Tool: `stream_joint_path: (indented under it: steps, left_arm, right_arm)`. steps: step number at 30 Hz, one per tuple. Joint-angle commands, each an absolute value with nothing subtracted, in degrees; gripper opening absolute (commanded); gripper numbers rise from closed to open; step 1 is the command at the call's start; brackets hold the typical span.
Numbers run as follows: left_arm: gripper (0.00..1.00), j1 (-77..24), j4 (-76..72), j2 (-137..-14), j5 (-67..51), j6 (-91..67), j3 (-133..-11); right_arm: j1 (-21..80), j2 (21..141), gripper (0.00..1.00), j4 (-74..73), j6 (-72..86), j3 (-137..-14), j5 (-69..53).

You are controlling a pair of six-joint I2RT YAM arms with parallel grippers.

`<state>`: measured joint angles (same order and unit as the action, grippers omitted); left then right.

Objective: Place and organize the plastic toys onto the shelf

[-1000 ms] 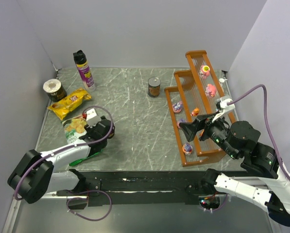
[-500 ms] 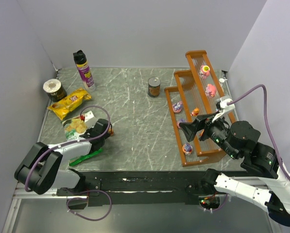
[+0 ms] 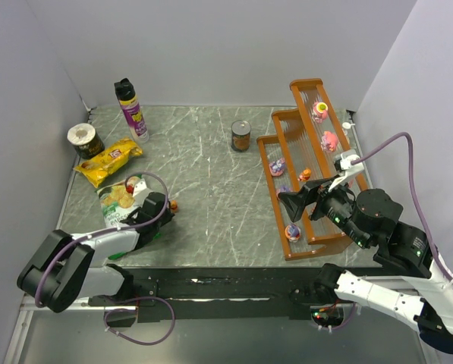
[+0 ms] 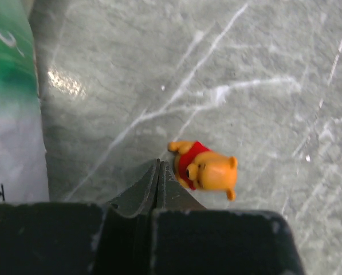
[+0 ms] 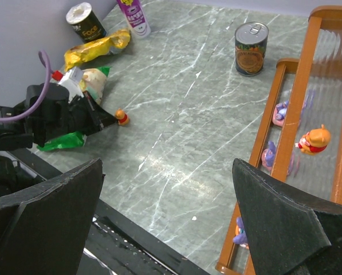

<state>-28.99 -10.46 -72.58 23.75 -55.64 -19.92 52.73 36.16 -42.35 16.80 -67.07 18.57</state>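
**Left pincer closed beside the bear, nothing in it**

The grey marbled table (image 3: 211,189) carries the orange-brown shelf (image 3: 305,82) on its right side. Over the shelf's near end hangs the right gripper (image 3: 292,202), its jaws spread wide with nothing between them. The left gripper (image 4: 159,166) sits low on the table near the green snack bag (image 3: 120,199), with its jaws pressed fully together and gripping nothing. Small pink, purple and orange toys stand on the shelf's tiers, among them a pink toy (image 3: 329,140). An orange bear toy (image 4: 208,171) in a red shirt lies on the bare table just beside the closed tips. Whether it touches them cannot be told.
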Motion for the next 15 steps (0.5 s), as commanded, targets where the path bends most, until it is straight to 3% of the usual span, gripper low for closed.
stream_joint_path:
  steps: [1, 15]
  left_arm:
    - [0.01, -29.0, -14.6, -70.1, 19.8, -54.6, -18.7]
    - [0.05, -29.0, -18.6, -70.8, 14.9, -51.9, -18.5]
  right_arm:
    - [52.8, 36.3, 1.00, -39.5, 16.5, -66.6, 18.6]
    - [52.7, 36.0, 1.00, -39.8, 16.6, -66.4, 19.1]
